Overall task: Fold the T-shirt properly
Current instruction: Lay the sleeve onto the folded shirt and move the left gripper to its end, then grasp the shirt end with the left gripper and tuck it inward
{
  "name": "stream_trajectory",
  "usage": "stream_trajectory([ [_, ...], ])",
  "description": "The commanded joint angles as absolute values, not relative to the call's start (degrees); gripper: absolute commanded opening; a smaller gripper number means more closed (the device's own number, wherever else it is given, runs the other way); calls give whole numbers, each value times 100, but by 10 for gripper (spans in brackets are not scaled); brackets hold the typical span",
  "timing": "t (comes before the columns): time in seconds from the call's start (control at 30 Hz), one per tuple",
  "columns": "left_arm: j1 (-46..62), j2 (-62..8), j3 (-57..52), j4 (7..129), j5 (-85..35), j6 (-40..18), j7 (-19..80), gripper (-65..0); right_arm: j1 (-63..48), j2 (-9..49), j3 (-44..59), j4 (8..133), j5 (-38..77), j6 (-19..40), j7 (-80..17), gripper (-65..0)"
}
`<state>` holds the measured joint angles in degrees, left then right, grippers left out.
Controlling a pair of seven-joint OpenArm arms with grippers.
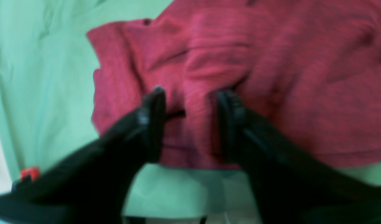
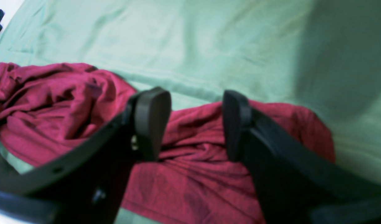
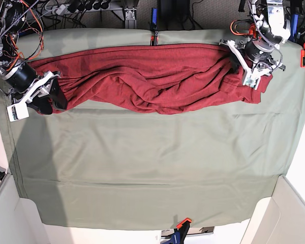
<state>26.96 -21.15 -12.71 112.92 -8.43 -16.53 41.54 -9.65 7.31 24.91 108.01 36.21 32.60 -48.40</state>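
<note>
T-shirt (image 3: 147,81) bunched between both grippers.
Left gripper (image 1: 190,93) spread at its 3 o'clock end; right gripper (image 2: 193,102) parted, empty, at 9 o'clock.

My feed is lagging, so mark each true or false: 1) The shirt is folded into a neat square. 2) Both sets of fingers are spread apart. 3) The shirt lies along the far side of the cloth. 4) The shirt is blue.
1) False: the shirt is a rumpled long band.
2) True: left gripper and right gripper both show a gap.
3) True: the green cloth is bare nearer the camera.
4) False: it is dark red.
</note>
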Motion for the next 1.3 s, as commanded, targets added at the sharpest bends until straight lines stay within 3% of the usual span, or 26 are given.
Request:
stream_trajectory([
  [0.0, 2679, -2211, -1363, 11325, -775, -1450, 4049, -311, -908, 792, 2510, 10906, 3730, 3275, -4689, -342],
  [0.13, 2670, -2211, -1911, 11340, -1057, -1081, 4066, -311, -906, 790, 2510, 10906, 3730, 3277, -4687, -342],
  [0.4, 2672, -2211, -3778, 11428, -3627, -2488, 4309, -311, -906, 790, 2510, 10906, 3734, 3275, -4644, -342],
  [0.57, 2674, -2211, -3815, 10879, -4034, -2753, 4313, -310, -897, 790, 2510, 10906, 3734, 3275, -4648, -342],
  [0.9, 1855, -2547, -3817, 8119, -4757, -3267, 4313, -283, -913, 790, 2510, 10906, 3750, 3275, -4663, -342],
  [1.27, 1732, -2604, -3817, 7922, -5640, -3726, 4969, -283, -910, 788, 2510, 10906, 3750, 3275, -4672, -342],
])
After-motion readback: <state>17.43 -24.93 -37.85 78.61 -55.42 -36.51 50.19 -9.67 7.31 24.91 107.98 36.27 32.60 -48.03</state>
